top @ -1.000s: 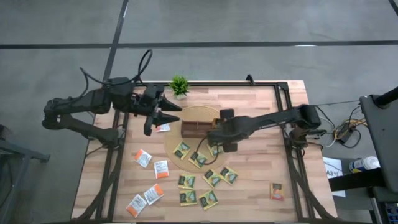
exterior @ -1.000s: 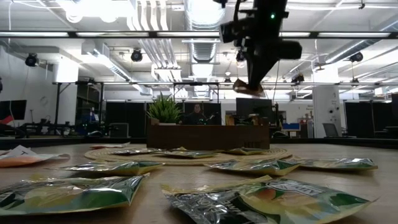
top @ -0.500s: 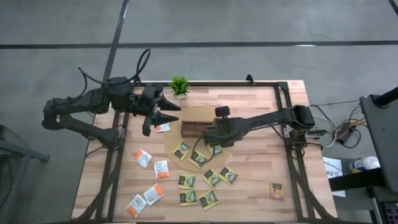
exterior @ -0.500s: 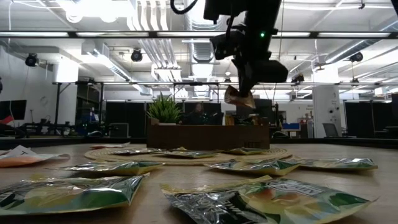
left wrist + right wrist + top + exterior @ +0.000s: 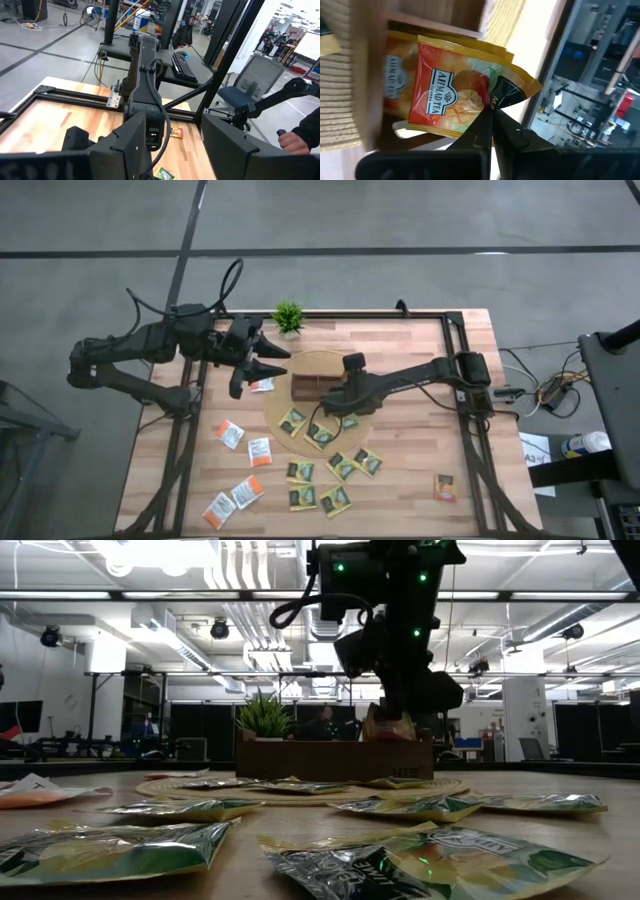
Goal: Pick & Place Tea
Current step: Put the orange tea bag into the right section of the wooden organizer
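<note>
The right tool is pinched on one tea sachet: a flat, glossy foil-paper square printed red-orange with a yellow border and a dark green corner. The two dark fingers meet on that green corner; the sachet's printed face is toward the wrist camera, and its free body extends away from the fingers over a compartment of the brown tray. In the low view the right tool hangs from above with the sachet just over the upper edge of the wooden tray; whether the sachet touches the tray cannot be determined. In the high view the right tool covers the sachet completely.

The tray sits on a round woven mat of ribbed, straw-like texture, on a pale wood-plank tabletop in a dark metal frame.

Loose sachets lie flat on the tabletop: dark green-and-yellow ones near the middle and on the mat, white-and-orange ones toward the left arm's side, and a single sachet apart on the right arm's side. In the low view the nearest sachets appear crinkled and reflective.

The left tool hovers over the tabletop beside the mat, fingers spread apart, empty. A small green potted plant stands at the far edge.
</note>
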